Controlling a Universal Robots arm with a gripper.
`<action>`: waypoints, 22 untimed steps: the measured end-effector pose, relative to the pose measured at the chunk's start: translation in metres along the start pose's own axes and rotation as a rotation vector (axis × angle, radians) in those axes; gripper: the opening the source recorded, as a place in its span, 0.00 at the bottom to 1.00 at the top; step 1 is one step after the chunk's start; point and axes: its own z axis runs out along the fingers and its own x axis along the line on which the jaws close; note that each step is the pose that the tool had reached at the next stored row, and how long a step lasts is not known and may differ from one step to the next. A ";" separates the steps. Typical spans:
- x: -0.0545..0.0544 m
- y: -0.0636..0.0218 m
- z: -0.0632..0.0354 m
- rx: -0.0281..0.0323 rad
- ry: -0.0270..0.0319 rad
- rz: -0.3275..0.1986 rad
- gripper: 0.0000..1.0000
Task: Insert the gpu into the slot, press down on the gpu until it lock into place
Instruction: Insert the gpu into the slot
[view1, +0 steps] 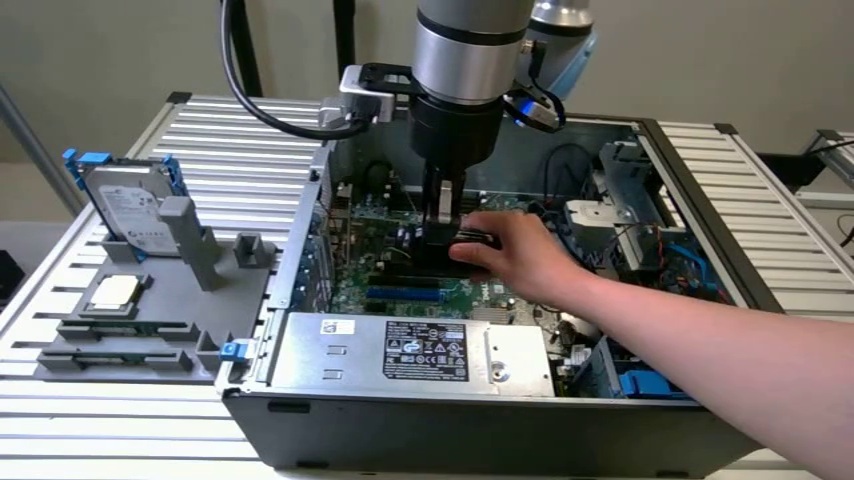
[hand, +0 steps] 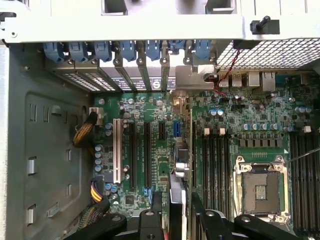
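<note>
So the gpu, a small black low-profile card with a green circuit-board edge (view1: 435, 262), is down inside the open dark-grey metal computer case (view1: 534, 435), standing on edge on the green motherboard (hand: 160, 165). The robot's black claw (view1: 447, 235) sits right over its top edge. Honestly I can't tell if the claw is clamped on the card or has let go of it. A person's hand (view1: 521, 262) is pinching the card from the exterior view's right. As for handling, my guess is it's light and stiff but pretty fragile. I'd hold it by the top edge or the shroud and keep off the components and the contact edge, then push evenly so it doesn't rock. The exterior view gives you the hand, the big silver labelled power-supply box (view1: 414, 350) at the near side of the case, and the slatted metal tabletop (view1: 200, 130) underneath. The wrist view looks straight down and shows the card edge-on. It's in line with the slot, a narrow bright-blue plastic connector strip (hand: 176, 129) that pokes out beyond the card. You also get the thin black memory sockets (hand: 215, 160) beside it and the square silver processor socket (hand: 261, 189). I can't tell whether the card is fully seated.
</note>
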 end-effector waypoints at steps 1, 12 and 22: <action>0.000 0.0000 0.0000 0.0000 0.0007 0.000 0.34; 0.000 0.0000 0.0000 0.0004 0.0089 0.000 0.32; 0.000 0.0000 0.0000 0.0007 0.0165 0.001 0.26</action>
